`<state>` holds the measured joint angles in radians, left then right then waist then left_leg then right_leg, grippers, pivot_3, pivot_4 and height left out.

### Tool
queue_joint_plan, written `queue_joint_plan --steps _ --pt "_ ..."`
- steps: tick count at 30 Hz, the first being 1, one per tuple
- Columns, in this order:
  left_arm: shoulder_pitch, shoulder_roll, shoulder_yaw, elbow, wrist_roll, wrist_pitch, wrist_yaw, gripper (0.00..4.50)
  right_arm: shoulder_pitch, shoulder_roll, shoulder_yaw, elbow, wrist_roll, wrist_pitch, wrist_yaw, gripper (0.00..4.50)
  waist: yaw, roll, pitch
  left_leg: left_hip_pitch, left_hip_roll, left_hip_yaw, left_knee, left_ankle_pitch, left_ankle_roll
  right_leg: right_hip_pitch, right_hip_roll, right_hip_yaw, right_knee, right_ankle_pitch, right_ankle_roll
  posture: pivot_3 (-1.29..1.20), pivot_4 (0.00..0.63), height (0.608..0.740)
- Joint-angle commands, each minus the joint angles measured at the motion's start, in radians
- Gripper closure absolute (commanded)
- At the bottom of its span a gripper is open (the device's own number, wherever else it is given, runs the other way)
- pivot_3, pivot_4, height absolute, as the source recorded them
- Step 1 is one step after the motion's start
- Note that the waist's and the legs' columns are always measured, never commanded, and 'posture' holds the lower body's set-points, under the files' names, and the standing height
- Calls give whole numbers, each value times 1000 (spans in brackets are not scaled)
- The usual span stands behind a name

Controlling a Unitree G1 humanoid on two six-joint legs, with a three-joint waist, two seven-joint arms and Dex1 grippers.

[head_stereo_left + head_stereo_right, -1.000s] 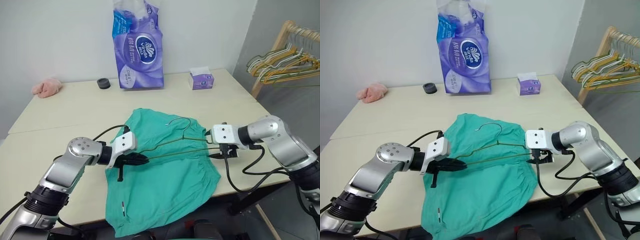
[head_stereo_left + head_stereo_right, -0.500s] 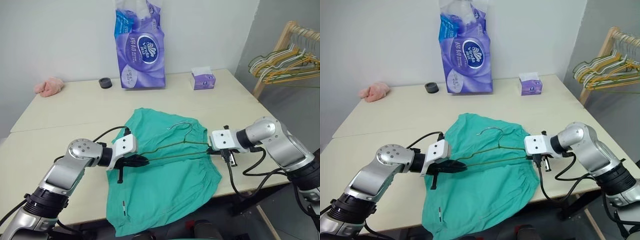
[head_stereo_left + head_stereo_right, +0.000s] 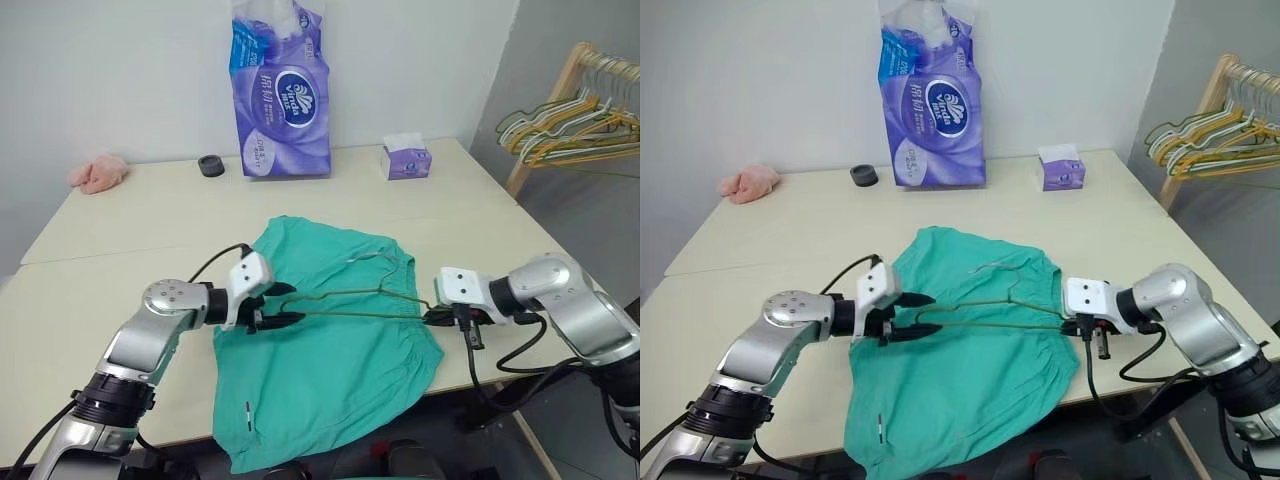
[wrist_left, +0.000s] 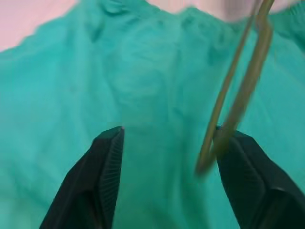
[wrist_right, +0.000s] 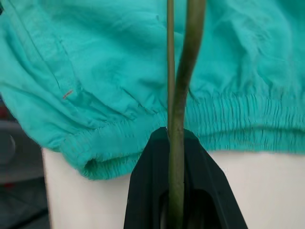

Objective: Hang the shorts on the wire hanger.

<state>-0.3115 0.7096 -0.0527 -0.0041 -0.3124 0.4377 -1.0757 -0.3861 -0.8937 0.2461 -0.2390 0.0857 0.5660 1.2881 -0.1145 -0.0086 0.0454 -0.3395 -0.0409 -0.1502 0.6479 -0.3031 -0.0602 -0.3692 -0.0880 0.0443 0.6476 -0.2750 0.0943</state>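
The shorts (image 3: 330, 345) are spread flat on the table (image 3: 150, 230), their lower edge hanging over the near edge, with the wire hanger (image 3: 360, 300) held just above them. The right pincer (image 3: 440, 317) is clamped on one end of the hanger, the wire pinched between its fingers at the elastic waistband. The left pincer (image 3: 283, 305) is parted, and the hanger's other corner is seen lying against one of its fingers (image 4: 248, 181), not gripped.

The step in hand appears to be threading the hanger into the shorts. It is best done with the right grip kept firm and the hanger level, while the free left pincer is brought down to lift a layer of fabric, so that the loose corner can be slid inside.

A purple tissue pack (image 3: 277, 95), a small tissue box (image 3: 404, 158), a black roll (image 3: 210, 166) and a pink cloth (image 3: 96, 173) are set well apart at the far side, and a rack of hangers (image 3: 570, 110) stands off to the right. Nothing is seen blocking the work.
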Motion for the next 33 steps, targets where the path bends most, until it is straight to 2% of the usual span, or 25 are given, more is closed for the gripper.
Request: queue_joint_plan --steps 1,6,11,15,22,33 --pt "-15 18 115 37 -48 36 41 1611 47 -14 -124 -46 84 119 -52 4500 -2 0 0 0 0 0 0 0 0 0 0 0 0 0 0 -175 0 740" --pt "6 11 192 46 -135 131 45 1611 188 -13 -304 -82 181 285 -135 4500 -3 -1 -1 0 0 1 1 0 0 0 0 0 0 0 0 -199 0 740" --pt "35 24 144 -19 -181 190 -22 1611 374 -3 -480 -129 265 431 -212 4500 0 -1 -1 -1 0 1 1 0 0 0 0 0 0 0 0 -232 0 740" --pt "9 36 107 -25 -186 209 -71 1611 479 11 -558 -162 321 528 -261 4500 -7 -1 -1 -1 0 3 1 0 0 0 0 0 0 0 0 -246 0 740" --pt "-38 28 77 -1 -164 206 -65 1611 511 12 -545 -175 377 608 -338 4500 -34 0 -2 -1 0 3 1 0 0 1 0 1 0 0 1 -253 0 740" --pt "-27 32 66 -42 -164 209 -60 1611 390 -26 -426 -114 438 678 -367 4500 -53 0 -2 -1 0 3 1 0 0 1 0 1 -1 0 1 -242 0 740"
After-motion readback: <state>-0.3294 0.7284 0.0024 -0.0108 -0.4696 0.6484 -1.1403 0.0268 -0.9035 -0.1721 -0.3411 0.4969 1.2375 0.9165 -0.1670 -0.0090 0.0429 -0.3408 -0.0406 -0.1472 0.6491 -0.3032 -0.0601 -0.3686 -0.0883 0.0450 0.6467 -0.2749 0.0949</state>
